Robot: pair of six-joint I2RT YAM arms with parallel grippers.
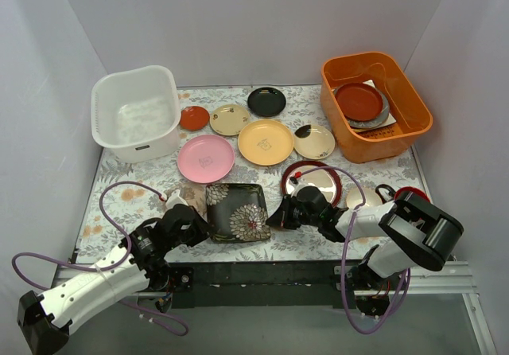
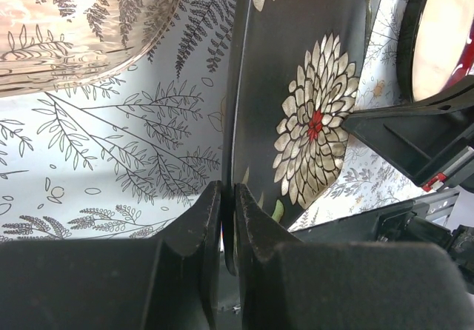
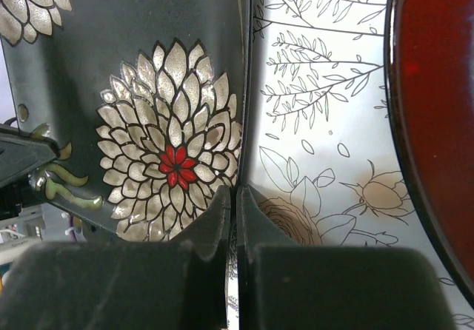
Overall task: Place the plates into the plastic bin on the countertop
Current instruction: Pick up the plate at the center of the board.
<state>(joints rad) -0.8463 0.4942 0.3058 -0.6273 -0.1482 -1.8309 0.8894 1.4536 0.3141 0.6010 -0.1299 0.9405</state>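
Top external cam: dark square floral plate [image 1: 237,210] sat nr the front edge of the bench [image 1: 135,192], betw. the arms; resting or just raised, couldn't tell. Left fingers [image 2: 218,211] were pinched almost closed on its L edge, right fingers [image 3: 224,215] fully shut beside the opp. edge. Step in hand, prob.: two-arm handling of this plate. Next move calls for the left fingers to open and close again, before any carry to the plastic bin [image 1: 151,144], well apart at rear L.

Left gripper [image 1: 200,228] and right gripper [image 1: 276,216], arms reaching low and inward from the near edge, the left pinched tight on an edge of the dark square plate [image 1: 237,210], the right shut beside the opposite edge.
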